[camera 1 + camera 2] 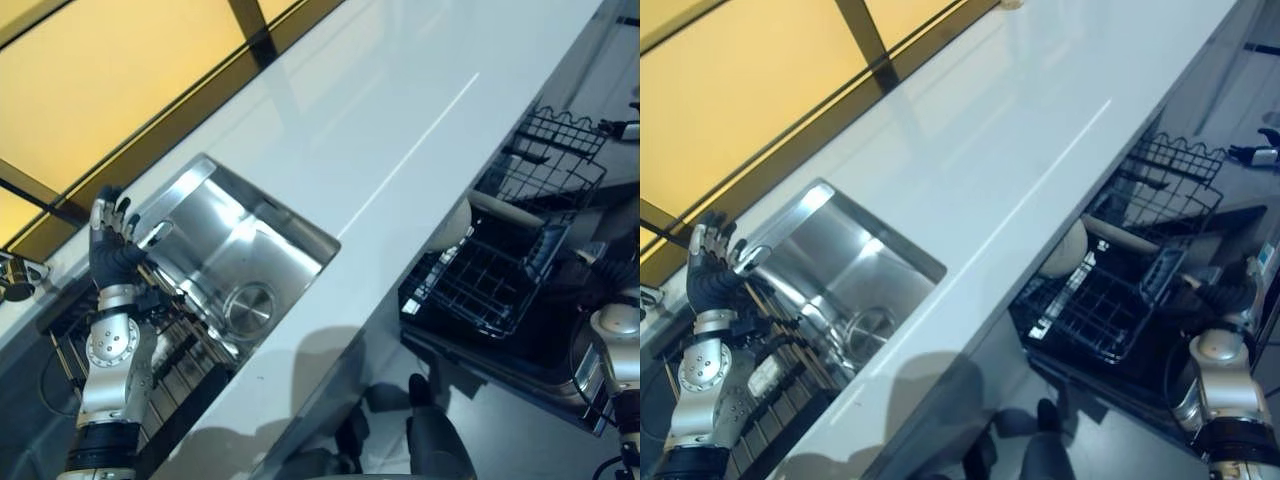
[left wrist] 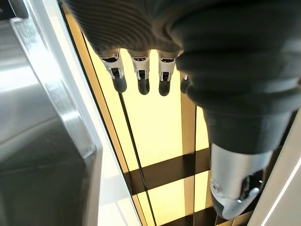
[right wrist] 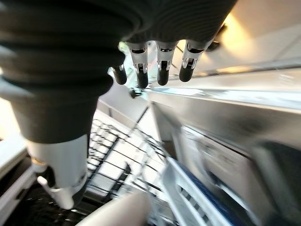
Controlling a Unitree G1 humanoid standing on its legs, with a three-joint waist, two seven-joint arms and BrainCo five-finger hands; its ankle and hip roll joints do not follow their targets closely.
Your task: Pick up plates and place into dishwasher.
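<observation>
Two plates [image 1: 452, 222] in dishwasher rack [image 1: 480, 285], one sink [image 1: 225, 265], left robot hand [image 1: 112, 240] and right robot hand [image 3: 155, 61] both wide, empty

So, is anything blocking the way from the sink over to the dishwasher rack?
Nothing visible does. The white counter between the sink and the pulled-out rack carries nothing. Two cream plates already stand in the rack.

Two plates [image 1: 452, 224], two racks [image 1: 478, 283]
</observation>
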